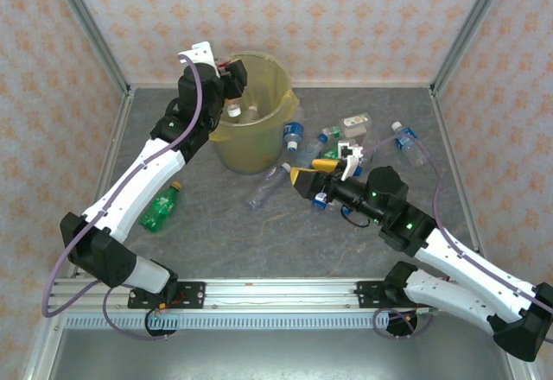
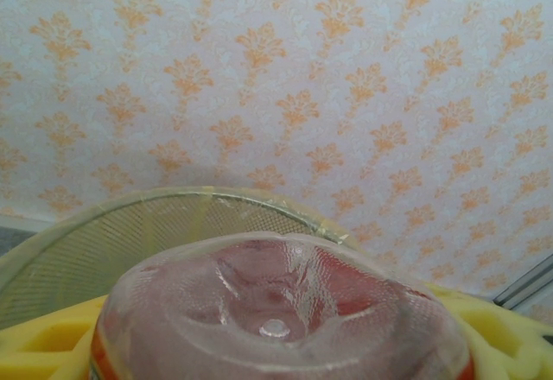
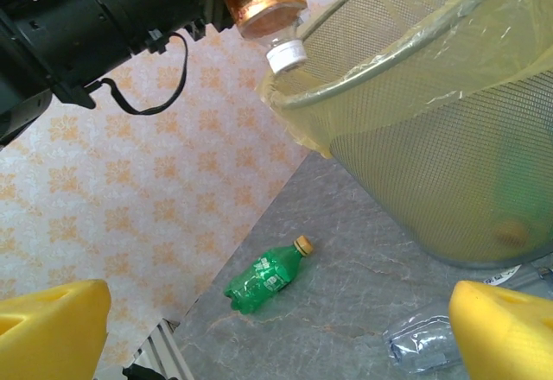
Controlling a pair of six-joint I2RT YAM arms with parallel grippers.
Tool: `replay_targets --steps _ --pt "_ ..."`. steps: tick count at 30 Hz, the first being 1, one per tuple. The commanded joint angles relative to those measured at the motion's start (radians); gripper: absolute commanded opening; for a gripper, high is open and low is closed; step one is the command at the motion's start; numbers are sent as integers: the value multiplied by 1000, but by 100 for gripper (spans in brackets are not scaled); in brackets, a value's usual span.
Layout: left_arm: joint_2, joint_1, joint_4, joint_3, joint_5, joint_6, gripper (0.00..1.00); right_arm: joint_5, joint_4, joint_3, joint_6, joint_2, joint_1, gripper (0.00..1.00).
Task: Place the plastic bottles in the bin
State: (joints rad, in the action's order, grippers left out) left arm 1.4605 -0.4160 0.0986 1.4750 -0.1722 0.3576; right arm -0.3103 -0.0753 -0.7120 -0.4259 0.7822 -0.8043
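My left gripper (image 1: 226,82) is shut on a clear bottle with an orange label (image 3: 263,0). It holds the bottle white cap down, just over the left rim of the bin (image 1: 259,151). The bottle's base (image 2: 276,311) sits between the yellow pads, with the bin's mesh rim (image 2: 173,200) behind it. My right gripper (image 1: 313,173) stands open and empty to the right of the bin (image 3: 432,164), low over the table. A green bottle (image 1: 162,207) lies on the left. A clear bottle (image 1: 266,188) lies in front of the bin, by the right gripper (image 3: 276,328).
Several more bottles (image 1: 337,134) lie in a cluster right of the bin, one apart (image 1: 406,142) further right. The green bottle (image 3: 266,275) lies near the left wall, the clear one (image 3: 423,344) close to the right finger. Patterned walls enclose the table.
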Motion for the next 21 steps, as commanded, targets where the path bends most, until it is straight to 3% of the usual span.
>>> replay_targets --steps 1,6,13,21 --pt "17 -9 -36 37 -15 -42 57 13 -3 4 16 -18 -7 100" --pt "28 -11 -17 46 -27 -45 63 10 -4 14 13 -20 -7 100" --pt "-2 -14 6 36 -18 -28 99 10 -16 21 13 -20 -9 100" --pt "-84 -12 41 -29 -9 12 99 3 -32 35 12 -13 -9 100"
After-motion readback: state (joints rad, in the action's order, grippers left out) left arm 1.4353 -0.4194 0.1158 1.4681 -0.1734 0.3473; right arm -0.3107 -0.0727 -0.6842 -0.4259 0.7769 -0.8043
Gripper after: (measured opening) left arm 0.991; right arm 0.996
